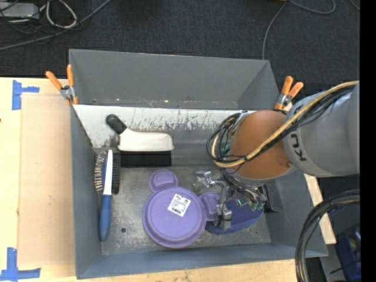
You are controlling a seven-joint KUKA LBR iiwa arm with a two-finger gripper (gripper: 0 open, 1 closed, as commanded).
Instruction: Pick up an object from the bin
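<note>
Matt grey metal bin (176, 84), scratched along its back wall. Just left of the bright metal pincer (222, 207), a smooth purple plastic lid (161, 225) bearing a paper label (180, 204) is shown; farther left, a glossy white plastic brush back (145, 141).

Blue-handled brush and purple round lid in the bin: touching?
Apart. The camera view shows a strip of bare bin floor between the blue-handled brush and the purple round lid.

Dark carpet floor (176, 16) w/ loose cables (61, 26) strewn across, evenly lit.
</note>
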